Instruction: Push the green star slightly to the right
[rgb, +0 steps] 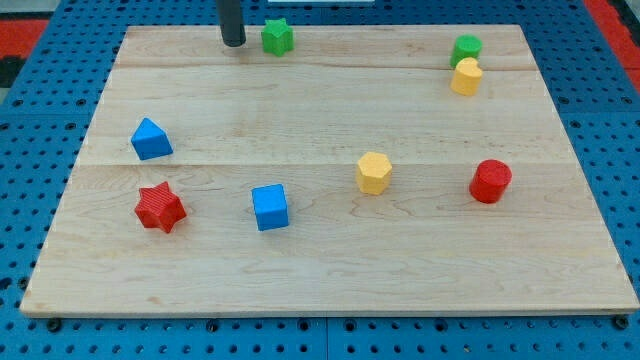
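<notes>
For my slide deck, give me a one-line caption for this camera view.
My tip sits just left of the green star at the wooden board's top edge, ready to push right.

Pale wooden board (330, 270) on a blue perforated surface (40, 120). Along the top edge: green star (277, 37); upper right, green block (466, 48) touching yellow block (466, 77). Left: blue triangle (150, 139), red star (160, 207). Lower middle: blue cube (270, 207), yellow hexagon (373, 172), red cylinder (490, 181).

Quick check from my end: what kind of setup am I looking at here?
Likely a lab tabletop pushing rig: a wooden board on a blue perforated base, small coloured blocks, and my tip just left of the green star.
</notes>
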